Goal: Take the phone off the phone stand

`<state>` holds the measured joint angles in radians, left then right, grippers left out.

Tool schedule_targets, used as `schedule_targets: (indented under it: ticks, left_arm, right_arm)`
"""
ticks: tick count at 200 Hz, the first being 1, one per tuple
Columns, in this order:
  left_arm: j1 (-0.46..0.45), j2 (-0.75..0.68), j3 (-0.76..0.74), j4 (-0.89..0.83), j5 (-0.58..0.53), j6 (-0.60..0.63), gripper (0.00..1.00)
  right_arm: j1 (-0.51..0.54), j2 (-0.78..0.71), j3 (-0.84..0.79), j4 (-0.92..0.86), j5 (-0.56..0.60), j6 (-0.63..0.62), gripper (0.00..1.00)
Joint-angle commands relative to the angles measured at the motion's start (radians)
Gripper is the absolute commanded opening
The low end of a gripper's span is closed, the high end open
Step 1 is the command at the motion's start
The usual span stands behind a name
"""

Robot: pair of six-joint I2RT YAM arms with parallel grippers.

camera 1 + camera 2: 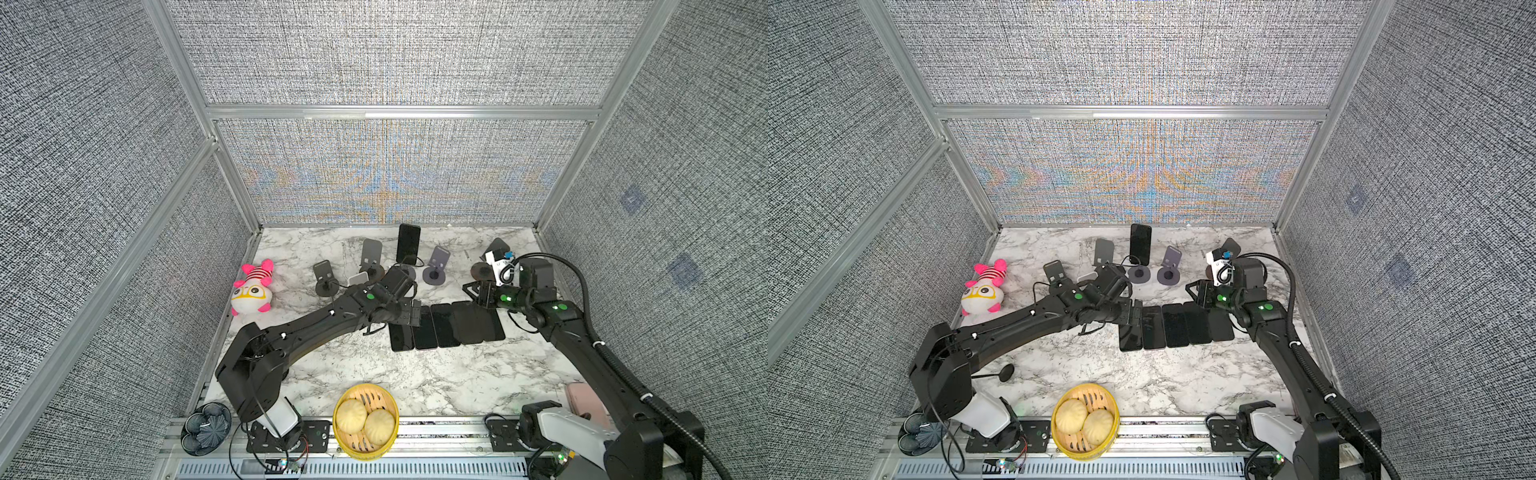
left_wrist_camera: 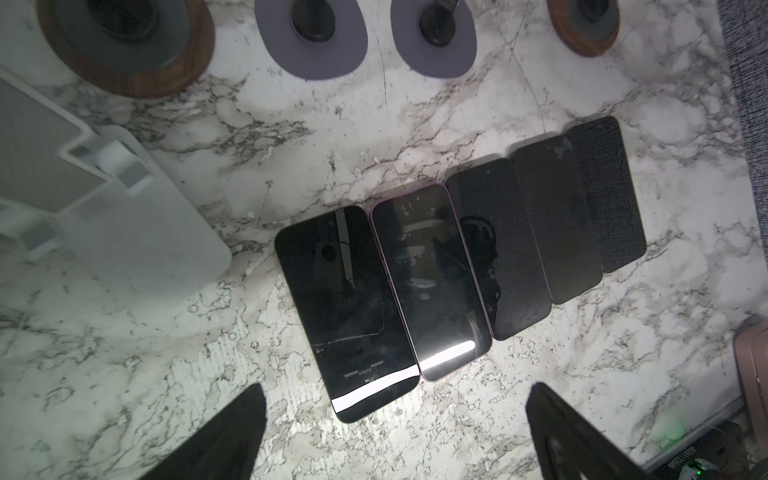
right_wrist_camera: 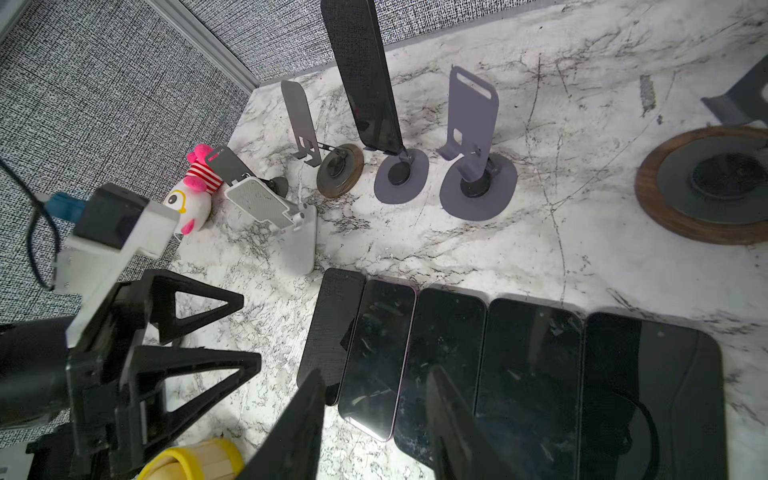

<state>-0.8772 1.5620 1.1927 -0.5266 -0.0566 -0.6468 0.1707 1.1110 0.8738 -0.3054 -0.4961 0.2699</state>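
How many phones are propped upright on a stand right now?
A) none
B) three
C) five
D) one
D: only one tall black phone leans upright on a purple round-based stand; the five other dark phones lie flat on the marble table.

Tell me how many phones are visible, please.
6. Five lie flat in a row mid-table; one phone stands on a stand at the back. A pink thing at the right edge may be another.

A robotics lab cell: aluminium frame [image 1: 403, 112], woven grey panels [image 1: 374, 50], marble-print tabletop [image 1: 415, 374].
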Motion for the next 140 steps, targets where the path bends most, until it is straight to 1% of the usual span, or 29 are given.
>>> schedule_targets:
  ticks: [1, 15, 26, 40, 49, 53, 66, 85, 113, 140]
  left_arm:
    - [0.004, -0.055, -0.033, 0.011, -0.088, 0.03, 0.99]
    - [0.009, -0.095, -0.059, -0.004, -0.122, 0.035, 0.99]
    - [0.011, -0.128, -0.087, -0.014, -0.142, 0.036, 0.99]
    - [0.015, -0.174, -0.133, -0.016, -0.156, 0.031, 0.99]
    - [0.021, -0.204, -0.164, -0.01, -0.159, 0.023, 0.99]
    - [0.022, -0.218, -0.182, -0.006, -0.161, 0.018, 0.99]
    - [0.031, -0.267, -0.233, 0.007, -0.161, 0.001, 0.99]
    - [0.039, -0.35, -0.32, 0.059, -0.163, -0.018, 0.99]
    - [0.052, -0.476, -0.441, 0.161, -0.149, -0.053, 0.99]
    - [0.063, -0.54, -0.512, 0.235, -0.104, -0.064, 0.99]
  right_arm:
    - [0.004, 0.002, 0.026, -0.021, -0.001, -0.034, 0.42]
    - [0.007, 0.016, 0.046, -0.02, 0.0, -0.043, 0.44]
    - [0.012, 0.038, 0.067, -0.018, -0.001, -0.052, 0.48]
    - [0.02, 0.076, 0.104, -0.012, -0.007, -0.063, 0.51]
    - [0.028, 0.111, 0.113, 0.0, -0.009, -0.07, 0.53]
    - [0.03, 0.123, 0.148, 0.006, -0.013, -0.071, 0.55]
    - [0.04, 0.177, 0.181, 0.031, -0.025, -0.075, 0.57]
    - [0.059, 0.274, 0.236, 0.074, -0.041, -0.084, 0.6]
    - [0.088, 0.418, 0.303, 0.187, -0.055, -0.108, 0.63]
    - [0.103, 0.562, 0.366, 0.342, -0.091, -0.113, 0.65]
